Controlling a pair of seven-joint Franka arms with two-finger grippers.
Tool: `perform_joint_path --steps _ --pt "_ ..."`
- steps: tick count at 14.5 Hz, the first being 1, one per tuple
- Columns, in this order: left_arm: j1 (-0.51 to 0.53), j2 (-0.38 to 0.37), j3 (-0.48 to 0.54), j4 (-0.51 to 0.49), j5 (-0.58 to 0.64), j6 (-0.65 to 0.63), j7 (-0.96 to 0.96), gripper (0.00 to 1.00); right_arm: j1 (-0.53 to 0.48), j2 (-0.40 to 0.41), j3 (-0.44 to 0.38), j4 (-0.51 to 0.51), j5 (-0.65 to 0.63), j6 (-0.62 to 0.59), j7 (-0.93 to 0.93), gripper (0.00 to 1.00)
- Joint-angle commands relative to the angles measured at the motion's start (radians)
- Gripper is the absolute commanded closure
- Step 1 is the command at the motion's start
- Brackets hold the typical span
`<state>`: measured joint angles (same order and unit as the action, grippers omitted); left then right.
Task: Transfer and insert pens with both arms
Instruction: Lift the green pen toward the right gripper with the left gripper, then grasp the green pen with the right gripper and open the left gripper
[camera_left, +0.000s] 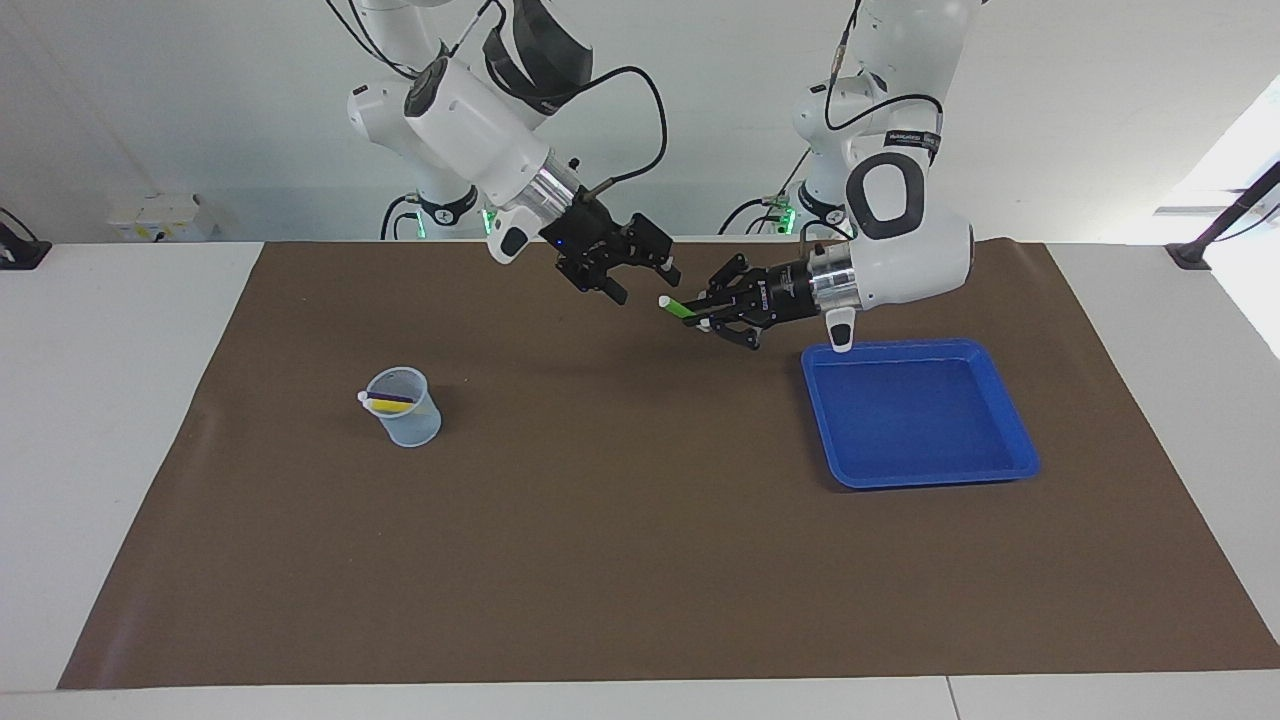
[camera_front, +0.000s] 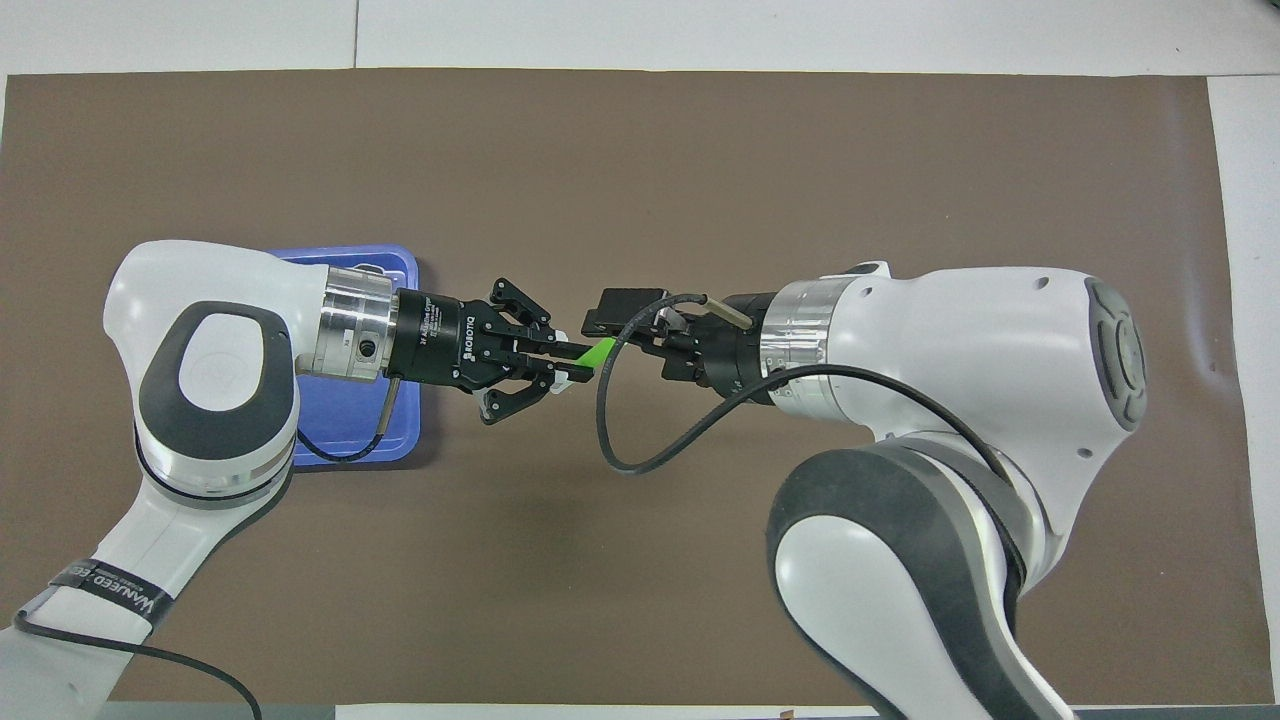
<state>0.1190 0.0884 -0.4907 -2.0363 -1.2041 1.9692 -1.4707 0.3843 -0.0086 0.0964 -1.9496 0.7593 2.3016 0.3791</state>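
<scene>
The green pen (camera_left: 680, 307) (camera_front: 601, 351) is up in the air over the mat's middle, and my left gripper (camera_left: 698, 314) (camera_front: 568, 363) is shut on its lower part. The pen's pale cap end points at my right gripper (camera_left: 642, 282) (camera_front: 618, 328). That gripper is open, and the cap end sits at the mouth of its fingers without being clamped. A yellow pen (camera_left: 383, 404) and a purple pen (camera_left: 396, 397) lie in a clear plastic cup (camera_left: 404, 420) toward the right arm's end of the table. In the overhead view the right arm hides the cup.
A blue tray (camera_left: 920, 455) (camera_front: 352, 442) with nothing in it sits on the brown mat toward the left arm's end, partly under the left arm's wrist. The bases of my two white arms, with green lights, stand at the table's edge.
</scene>
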Motion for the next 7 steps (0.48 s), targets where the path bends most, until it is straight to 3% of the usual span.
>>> perform_joint_path --steps 1,3,7 --pt "-0.012 -0.041 0.008 -0.036 -0.032 0.023 -0.022 1.00 -0.008 0.012 0.009 -0.011 -0.011 0.051 -0.026 0.00" --pt "-0.012 -0.039 0.009 -0.036 -0.034 0.023 -0.023 1.00 -0.009 0.021 0.009 -0.012 -0.011 0.050 -0.045 0.00" --pt "-0.012 -0.039 0.009 -0.036 -0.034 0.027 -0.023 1.00 0.004 0.027 0.009 -0.008 -0.011 0.053 -0.040 0.12"
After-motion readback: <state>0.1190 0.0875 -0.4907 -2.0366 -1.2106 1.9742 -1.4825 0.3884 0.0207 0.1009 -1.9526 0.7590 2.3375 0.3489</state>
